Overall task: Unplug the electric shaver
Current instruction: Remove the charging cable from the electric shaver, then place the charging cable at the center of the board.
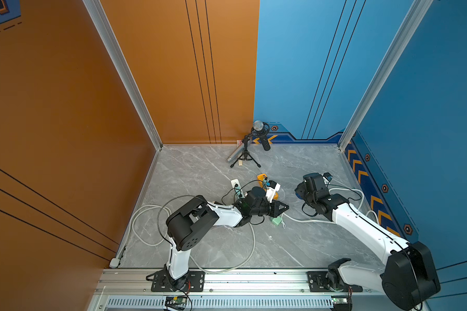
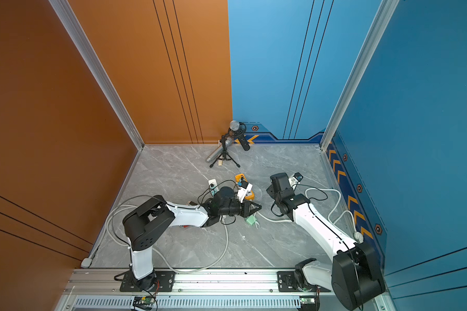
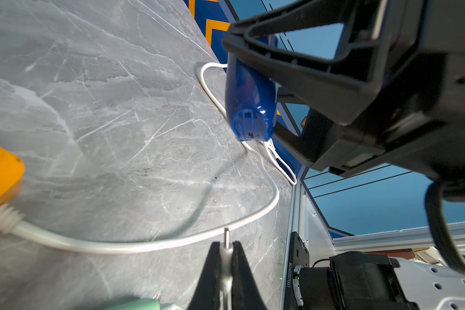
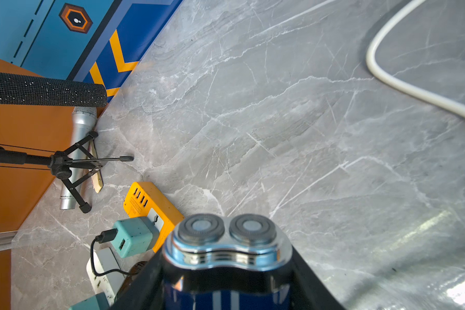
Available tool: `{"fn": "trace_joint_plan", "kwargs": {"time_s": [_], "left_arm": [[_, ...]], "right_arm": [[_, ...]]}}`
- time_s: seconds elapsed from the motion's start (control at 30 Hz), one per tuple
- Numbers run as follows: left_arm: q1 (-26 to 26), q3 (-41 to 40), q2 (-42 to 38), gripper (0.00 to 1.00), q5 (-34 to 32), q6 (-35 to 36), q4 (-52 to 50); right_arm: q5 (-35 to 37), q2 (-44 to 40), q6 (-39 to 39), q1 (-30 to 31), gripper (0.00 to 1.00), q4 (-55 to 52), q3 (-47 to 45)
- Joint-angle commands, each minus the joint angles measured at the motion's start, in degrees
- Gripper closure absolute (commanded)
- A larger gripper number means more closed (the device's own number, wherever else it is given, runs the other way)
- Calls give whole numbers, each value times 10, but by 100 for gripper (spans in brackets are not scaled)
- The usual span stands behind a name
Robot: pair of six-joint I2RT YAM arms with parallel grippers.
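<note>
Left fingers are clenched tight on a small silver plug, and its metal pin pokes out past the tips, well above the tabletop. Over to the right fingers: they're grasping the shaver by its blue body, with the twin round heads pointing away from the wrist. In the left wrist view the shaver's base is turned toward the plug. A small socket shows in that base, and plug and shaver are well apart. The shaver is held to the right of the left fingers.

Moving outward, a thick white cable sweeps across the tabletop just beyond the plug and runs into a yellow strip. The right wrist view shows a teal charger against that strip, a black lead in its side, and a white strip just beside it. A green adapter lies on the tabletop below the left fingers. At the back wall a mic stands on a tripod, and a silver mic lies by its legs.
</note>
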Motion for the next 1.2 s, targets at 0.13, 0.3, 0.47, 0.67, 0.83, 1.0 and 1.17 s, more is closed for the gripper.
{"fn": "trace_joint_plan", "kwargs": {"time_s": [0.13,0.3,0.47,0.67,0.83,1.0,1.17], "left_arm": [[17,-13,-7,82,44,-9,-2],[21,-17,-2,73,61,-15,-2],[22,-23,0,58,71,-17,-3],[18,-16,-12,38,62,9,-55],[13,-13,-28,27,33,34,-114],[5,2,-47,19,-13,77,-207],[-4,29,-73,9,-74,121,-304]], "right_arm": [[-19,-3,-97,-9,57,-36,24],[-39,-4,-157,-20,57,-59,27],[-75,15,-231,-42,57,-83,49],[-107,54,-281,-51,57,-94,81],[-135,96,-307,-58,57,-97,106],[-153,130,-324,-59,56,-100,132],[-155,162,-350,-59,56,-117,167]]}}
